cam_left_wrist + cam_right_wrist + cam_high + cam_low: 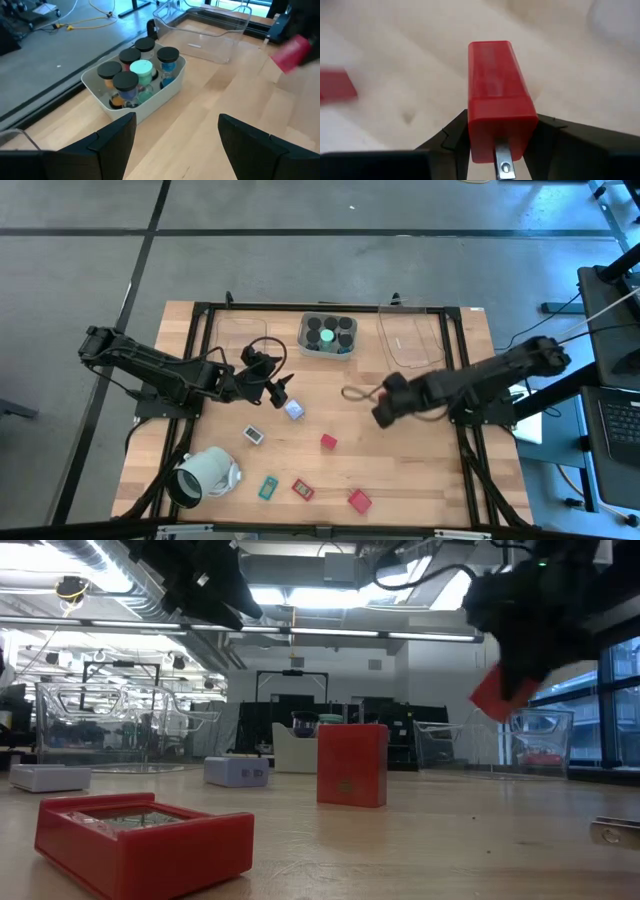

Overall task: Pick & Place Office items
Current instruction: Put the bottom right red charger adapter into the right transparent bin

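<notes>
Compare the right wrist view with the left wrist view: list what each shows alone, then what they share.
Right wrist only: the right pincer shut on a red block, with a metal prong at its near end. Left wrist only: the open left pincer, a white bin of capped jars, and a clear tray. Shared: the red block and the wooden table.

Illumination is bright and even, supplied by ceiling strip lights (330, 635) visible in the low view's upper half. Both arms there appear as dark silhouettes against that glare. The red box (145, 840) at lower left is fairly sharp. In the right wrist view the table (395, 60) is motion-blurred; the held red block (497, 95) stays sharp. Shadows in the high view are faint.
</notes>
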### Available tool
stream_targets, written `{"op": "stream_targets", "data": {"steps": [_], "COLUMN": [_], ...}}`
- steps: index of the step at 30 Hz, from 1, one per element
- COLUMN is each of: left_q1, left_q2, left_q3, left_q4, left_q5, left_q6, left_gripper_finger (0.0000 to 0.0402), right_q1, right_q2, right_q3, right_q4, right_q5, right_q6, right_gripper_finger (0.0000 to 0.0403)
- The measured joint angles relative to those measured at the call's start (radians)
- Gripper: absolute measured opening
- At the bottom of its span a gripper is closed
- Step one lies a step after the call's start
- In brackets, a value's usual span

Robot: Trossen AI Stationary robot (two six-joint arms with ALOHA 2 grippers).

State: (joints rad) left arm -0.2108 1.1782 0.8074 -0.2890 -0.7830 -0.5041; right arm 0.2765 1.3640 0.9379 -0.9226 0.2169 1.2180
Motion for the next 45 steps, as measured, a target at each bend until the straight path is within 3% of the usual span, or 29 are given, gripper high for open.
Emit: {"op": "stream_targets", "data": {"steps": [7,19,35,45], "left_q1": [0.000,0.000,0.000,0.000], "left_q2": [0.000,0.000,0.000,0.000], "left_q3": [0.000,0.000,0.000,0.000], "left_q4": [0.000,0.000,0.000,0.000], "left_q5": [0.010,0.018,0.028,0.029], "left_q6": [0.011,0.012,0.013,0.039], "left_gripper_finger": [0.0278,0.0278,0.0278,0.0278], "right_q1": [-0.171,-0.528,-0.851,-0.901], "right_q2": [-0.115,-0.103,0.168,0.196], "right_q3": [0.000,0.000,0.003,0.000], "right_q4": [-0.009,-0.087,-0.066,0.075], "right_q5": [0.149,0.266,0.083,-0.055], "right_q6": [-0.106,-0.253,-0.530,-0.625], "right_gripper_finger": [0.0129,0.0129,0.0128,0.0128]}}
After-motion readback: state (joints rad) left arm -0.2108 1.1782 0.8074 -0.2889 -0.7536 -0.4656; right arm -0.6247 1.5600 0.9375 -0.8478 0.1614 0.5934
